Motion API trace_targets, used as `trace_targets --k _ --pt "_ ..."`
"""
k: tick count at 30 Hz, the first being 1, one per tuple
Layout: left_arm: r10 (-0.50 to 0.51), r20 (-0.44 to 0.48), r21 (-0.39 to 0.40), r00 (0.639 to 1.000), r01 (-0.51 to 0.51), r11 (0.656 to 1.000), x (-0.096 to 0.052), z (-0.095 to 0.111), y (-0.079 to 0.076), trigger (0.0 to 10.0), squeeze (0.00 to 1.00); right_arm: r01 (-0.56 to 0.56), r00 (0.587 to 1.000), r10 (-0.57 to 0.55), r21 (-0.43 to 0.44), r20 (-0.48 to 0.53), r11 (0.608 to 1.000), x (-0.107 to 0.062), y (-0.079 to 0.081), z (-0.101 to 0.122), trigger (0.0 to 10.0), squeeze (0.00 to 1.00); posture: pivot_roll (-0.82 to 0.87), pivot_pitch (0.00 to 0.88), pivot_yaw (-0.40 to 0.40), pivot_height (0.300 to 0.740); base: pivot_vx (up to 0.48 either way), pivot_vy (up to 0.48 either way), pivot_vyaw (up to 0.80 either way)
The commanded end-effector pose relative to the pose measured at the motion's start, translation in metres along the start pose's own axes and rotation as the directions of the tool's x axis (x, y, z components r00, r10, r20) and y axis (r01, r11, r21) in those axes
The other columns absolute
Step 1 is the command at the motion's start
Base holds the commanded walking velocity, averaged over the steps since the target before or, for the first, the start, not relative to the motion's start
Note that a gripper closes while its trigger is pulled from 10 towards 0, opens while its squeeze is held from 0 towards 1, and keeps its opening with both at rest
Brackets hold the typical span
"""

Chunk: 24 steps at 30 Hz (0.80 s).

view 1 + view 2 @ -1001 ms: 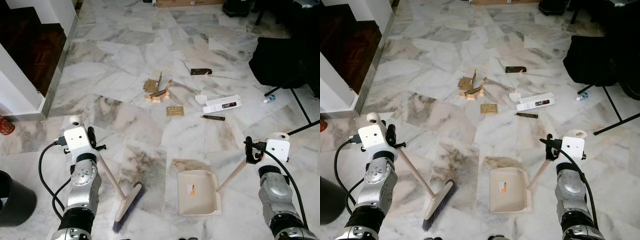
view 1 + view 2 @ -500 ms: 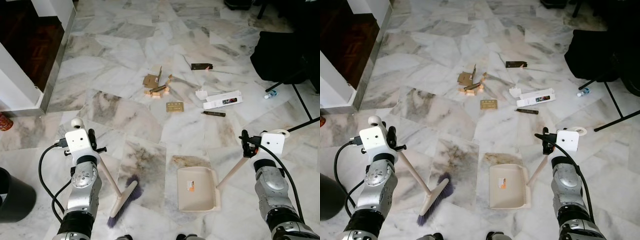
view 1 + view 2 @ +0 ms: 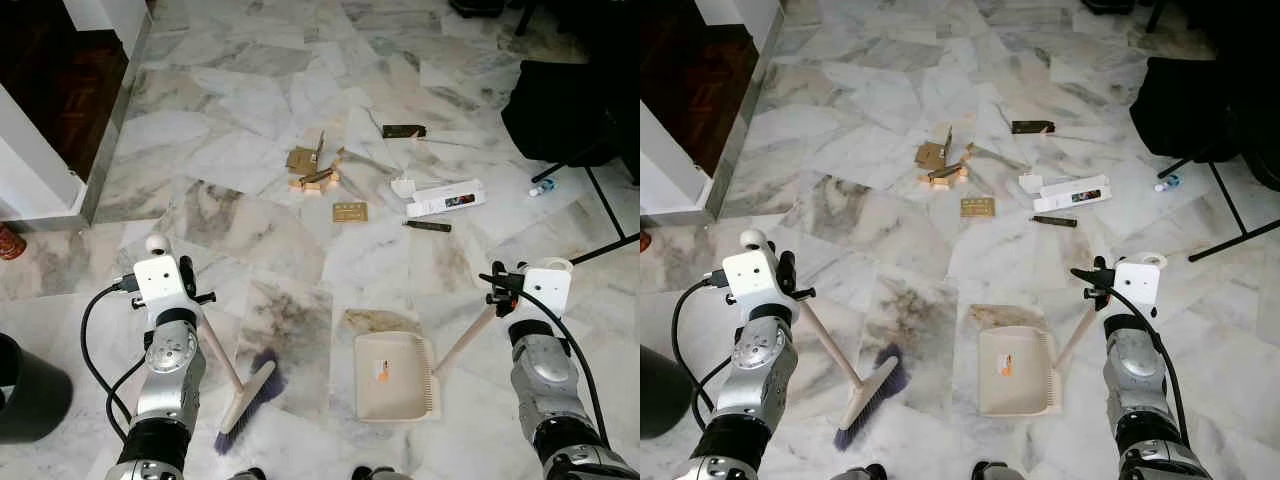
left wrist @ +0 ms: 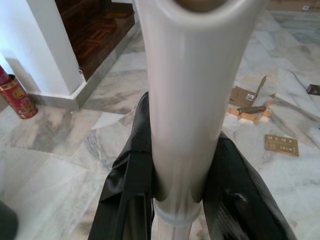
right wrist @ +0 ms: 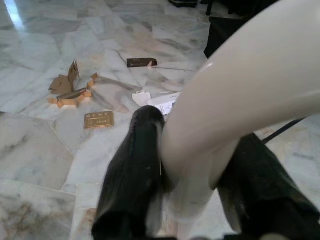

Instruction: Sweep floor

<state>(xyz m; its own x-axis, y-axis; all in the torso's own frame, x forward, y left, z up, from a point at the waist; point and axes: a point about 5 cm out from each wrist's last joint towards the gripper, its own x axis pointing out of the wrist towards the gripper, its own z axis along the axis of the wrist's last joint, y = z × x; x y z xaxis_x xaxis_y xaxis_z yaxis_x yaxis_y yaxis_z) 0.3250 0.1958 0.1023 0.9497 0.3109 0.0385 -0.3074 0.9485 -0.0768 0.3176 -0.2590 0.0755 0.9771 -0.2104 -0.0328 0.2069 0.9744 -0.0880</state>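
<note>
My left gripper [image 4: 180, 200] is shut on the pale handle of a broom [image 3: 247, 400], whose purple bristles rest on the marble floor low on my left. My right gripper [image 5: 192, 200] is shut on the handle of a beige dustpan [image 3: 395, 377], which lies flat on the floor between my arms. Ahead lies scattered litter: brown cardboard scraps [image 3: 312, 168], a small tan card [image 3: 350, 212], a white box [image 3: 445, 199], a dark strip [image 3: 427, 226] and a dark rectangle [image 3: 403, 131].
A white wall base and a dark wooden step [image 3: 60, 90] stand at the far left. A black bin [image 3: 25, 395] sits at my lower left, a red can [image 3: 8, 242] by the wall. A black bag [image 3: 565, 110] on a stand and a small bottle [image 3: 541, 187] are at the right.
The broom head has slid a little towards my left side and its bristles turned since one second ago. The view shifted slightly down towards my feet; the litter lies as before.
</note>
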Motion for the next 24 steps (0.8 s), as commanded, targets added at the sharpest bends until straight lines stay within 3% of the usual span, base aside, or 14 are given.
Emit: trace_targets --k 1,13,14,15,24 --pt "0.005 -0.057 0.019 0.998 -0.004 1.0 -0.001 -0.011 0.0 10.0 0.0 0.005 1.0 -0.004 0.01 -0.021 1.0 -0.002 0.001 -0.005 0.0 0.0 -0.05 0.176 0.007 0.74 0.0 0.0 0.0" --pt "-0.003 0.005 -0.005 1.0 0.003 1.0 0.015 0.006 -0.009 10.0 0.0 0.004 0.998 -0.006 0.037 0.059 0.999 0.004 0.02 0.01 0.0 0.0 -0.05 0.078 -0.005 0.74 0.0 0.0 0.0" --pt "-0.004 0.015 -0.01 1.0 0.004 1.0 0.018 0.009 -0.01 10.0 0.0 0.003 0.997 -0.006 0.045 0.075 0.999 0.005 0.023 0.013 5.6 0.0 -0.05 0.067 -0.005 0.74 0.0 0.0 0.0" --pt "-0.005 0.025 -0.012 1.0 0.005 1.0 0.02 0.012 -0.01 10.0 0.0 0.004 0.996 -0.009 0.057 0.088 0.998 0.005 0.024 0.015 10.0 0.0 -0.05 0.061 -0.006 0.74 0.0 0.0 0.0" --pt "-0.056 0.147 -0.014 0.988 0.059 0.998 0.025 0.036 -0.029 10.0 0.0 0.023 0.985 -0.037 0.087 0.171 0.996 0.003 0.027 0.03 10.0 0.0 -0.07 0.017 -0.009 0.74 0.0 0.0 0.0"
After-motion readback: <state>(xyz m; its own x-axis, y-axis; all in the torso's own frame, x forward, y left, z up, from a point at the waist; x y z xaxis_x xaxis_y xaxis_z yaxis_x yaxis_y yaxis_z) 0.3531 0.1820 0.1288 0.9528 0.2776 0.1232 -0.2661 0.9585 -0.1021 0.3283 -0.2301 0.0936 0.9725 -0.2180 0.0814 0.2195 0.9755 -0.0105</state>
